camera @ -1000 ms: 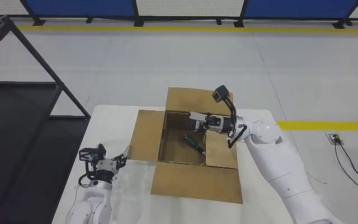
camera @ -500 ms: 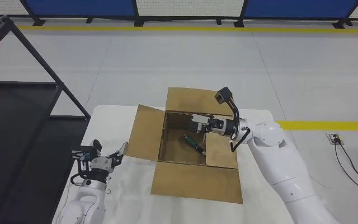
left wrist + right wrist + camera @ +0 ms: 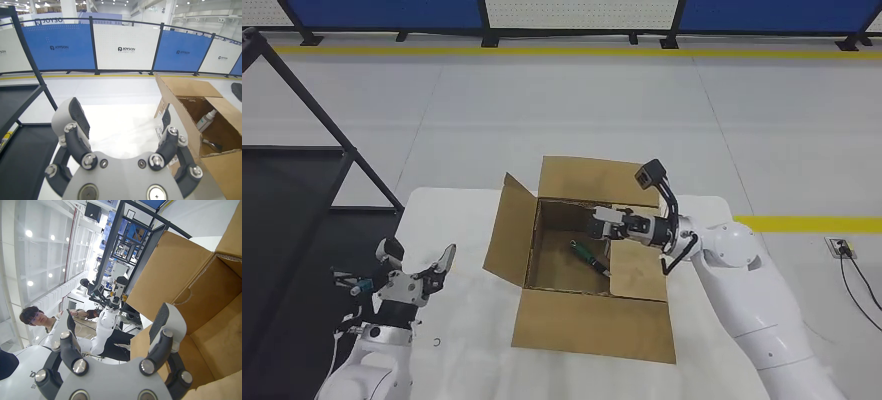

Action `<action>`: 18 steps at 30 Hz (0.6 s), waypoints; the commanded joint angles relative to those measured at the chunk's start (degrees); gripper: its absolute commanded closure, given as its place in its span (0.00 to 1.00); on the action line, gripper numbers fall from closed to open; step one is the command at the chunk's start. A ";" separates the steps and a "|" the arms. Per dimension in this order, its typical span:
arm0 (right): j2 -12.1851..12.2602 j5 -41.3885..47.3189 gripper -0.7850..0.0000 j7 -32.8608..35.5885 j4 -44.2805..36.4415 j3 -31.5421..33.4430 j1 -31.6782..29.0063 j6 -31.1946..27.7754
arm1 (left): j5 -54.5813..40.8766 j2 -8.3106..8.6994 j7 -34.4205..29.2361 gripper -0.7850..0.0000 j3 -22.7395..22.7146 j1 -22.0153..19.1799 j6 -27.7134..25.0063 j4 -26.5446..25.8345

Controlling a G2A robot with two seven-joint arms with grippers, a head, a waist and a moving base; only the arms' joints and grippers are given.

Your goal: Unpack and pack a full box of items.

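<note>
Top view, far left: the left gripper (image 3: 422,258) hangs over the left edge of the white table (image 3: 462,330), fingers spread wide and empty, well apart from the cardboard box (image 3: 592,325). Moving in, the box's left flap (image 3: 508,228) stands up, and a slim dark item (image 3: 590,256) lies on the floor inside. It looks light, rigid and probably smooth, so pinch it across the middle. Over the opening's far right corner, the right gripper (image 3: 592,221) hovers, jaws apart, holding nothing.

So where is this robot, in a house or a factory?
Probably a robot lab or factory hall, not a house: blue and white fence panels edge a big floor, with a yellow line painted along them.
</note>
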 commanded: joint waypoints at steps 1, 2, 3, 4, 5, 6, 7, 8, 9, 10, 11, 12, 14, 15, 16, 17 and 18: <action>0.29 -0.35 0.00 -0.18 -0.26 0.71 -0.47 0.16 | 0.20 0.12 -0.52 0.00 -0.29 0.54 -1.45 -2.58; 0.49 -0.67 0.00 -0.32 -0.48 1.25 -0.82 0.07 | 0.39 0.18 -0.92 0.00 -0.35 0.70 -2.23 -3.99; 0.73 -1.16 0.00 -0.61 -0.78 1.94 -1.24 -0.06 | -0.03 0.23 -1.65 0.00 -0.14 0.83 -3.22 -5.33; 1.02 -1.41 0.00 -0.78 -1.25 2.81 -1.81 -0.26 | -0.77 0.29 -2.62 0.00 0.11 0.80 -4.46 -6.67; 1.33 -1.27 0.00 -0.74 -1.83 3.88 -2.54 -0.45 | -1.47 0.34 -3.75 0.00 0.37 0.64 -5.60 -7.85; 1.72 -1.33 0.00 -0.76 -2.47 5.18 -3.37 -0.73 | -2.02 0.40 -4.90 0.00 0.79 0.24 -6.61 -8.87; 2.12 -1.33 0.00 -1.12 -3.20 6.67 -4.35 -0.98 | -2.78 0.44 -6.08 0.00 1.48 -0.28 -7.69 -9.76; 2.53 -1.51 0.00 -1.55 -4.10 8.19 -5.46 -1.16 | -4.03 0.47 -7.51 0.00 2.29 -0.88 -8.84 -10.51; 2.95 -1.74 0.00 -1.90 -5.14 9.73 -6.65 -1.16 | -5.67 0.50 -9.23 0.00 3.10 -1.60 -9.81 -11.13; 3.38 -2.09 0.00 -2.43 -6.18 11.38 -7.92 -0.96 | -7.36 0.53 -11.13 0.00 3.93 -2.54 -10.66 -11.65; 3.79 -2.14 0.00 -2.65 -7.43 12.95 -9.28 -0.74 | -9.08 0.55 -13.23 0.00 4.89 -3.61 -11.38 -11.93; 4.21 -2.21 0.00 -2.82 -8.62 14.64 -10.68 -0.55 | -11.07 0.57 -15.63 0.00 5.99 -4.80 -12.03 -12.07; 5.01 -3.04 0.00 -4.34 -10.84 18.08 -13.61 0.09 | -14.08 0.56 -20.34 0.00 8.03 -7.59 -11.79 -11.74; 5.33 -2.95 0.00 -4.65 -12.02 19.53 -15.11 0.34 | -14.19 0.57 -22.75 0.00 8.97 -9.16 -10.94 -11.49; 5.65 -3.14 0.00 -5.31 -12.95 21.06 -16.57 0.56 | -13.10 0.54 -24.32 0.00 10.16 -10.82 -9.94 -11.31; 5.91 -3.20 0.00 -6.11 -13.83 22.39 -17.99 0.76 | -13.18 0.44 -25.74 0.00 11.98 -12.12 -9.26 -10.70; 6.12 -2.93 0.00 -6.45 -14.75 23.42 -19.41 0.88 | -13.99 0.34 -27.43 0.00 13.76 -13.37 -8.83 -10.11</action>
